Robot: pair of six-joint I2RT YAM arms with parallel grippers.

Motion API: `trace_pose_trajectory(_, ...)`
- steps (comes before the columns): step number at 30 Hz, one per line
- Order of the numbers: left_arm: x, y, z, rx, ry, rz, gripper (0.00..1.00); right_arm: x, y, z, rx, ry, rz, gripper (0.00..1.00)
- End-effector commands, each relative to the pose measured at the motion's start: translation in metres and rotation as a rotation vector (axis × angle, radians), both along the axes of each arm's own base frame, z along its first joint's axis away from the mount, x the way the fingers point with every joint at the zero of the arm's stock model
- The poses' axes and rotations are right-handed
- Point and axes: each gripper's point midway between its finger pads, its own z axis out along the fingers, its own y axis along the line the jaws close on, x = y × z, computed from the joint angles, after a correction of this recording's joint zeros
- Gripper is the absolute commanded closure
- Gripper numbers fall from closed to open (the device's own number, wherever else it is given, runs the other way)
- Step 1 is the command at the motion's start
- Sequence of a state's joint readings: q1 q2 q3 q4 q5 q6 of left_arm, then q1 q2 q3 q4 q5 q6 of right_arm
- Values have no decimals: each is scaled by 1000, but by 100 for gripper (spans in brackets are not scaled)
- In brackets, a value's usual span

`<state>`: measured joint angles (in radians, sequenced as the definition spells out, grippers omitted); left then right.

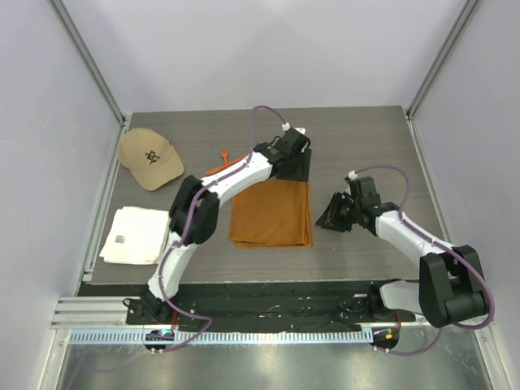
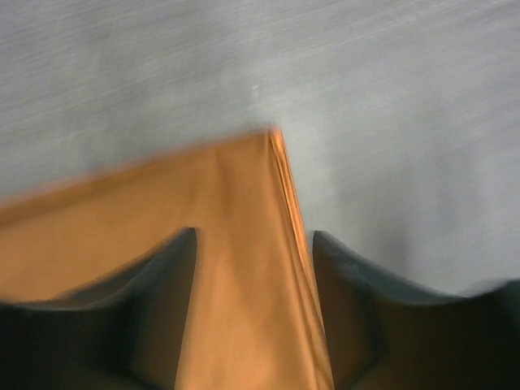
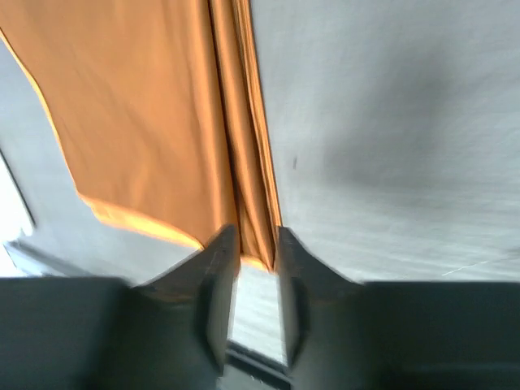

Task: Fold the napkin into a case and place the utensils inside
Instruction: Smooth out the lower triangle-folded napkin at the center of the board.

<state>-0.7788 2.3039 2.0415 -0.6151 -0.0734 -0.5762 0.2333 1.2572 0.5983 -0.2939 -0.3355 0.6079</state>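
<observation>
The napkin (image 2: pixel 162 211) lay flat on the grey table (image 2: pixel 390 97), corner up, and layered folded edges ran down from that corner. The left gripper (image 2: pixel 253 234) straddled it, jaws wide apart: one dark finger (image 2: pixel 122 317) left of the edges, the other just right.

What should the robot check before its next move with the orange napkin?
1. Napkin lies folded flat: ok.
2. Left pincer open over the napkin's far corner: ok.
3. Right pincer slightly open, beside the napkin's right edge: ok.
4. Both utensils findable: ok; orange parts of both show behind the left arm.
5. Folded narrow like a sleeve: not ok, it is a wide rectangle.
</observation>
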Motion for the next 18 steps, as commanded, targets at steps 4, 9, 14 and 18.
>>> trace_pose_trajectory(4, -83, 4, 101, -235, -112, -82, 62, 87, -29, 45, -23, -133, -126, 53)
trace_pose_trajectory(9, -140, 2, 54, -159, -66, -117, 38, 139, -17, 48, 28, -154, -87, 41)
trace_pose_trajectory(14, -159, -8, 19, -37, -71, -139, 36, 176, -6, 40, 51, -149, -25, 36)
trace_pose_trajectory(18, -170, -16, 0, 27, -76, -169, 41, 185, 0, 33, 72, -151, -1, 37)
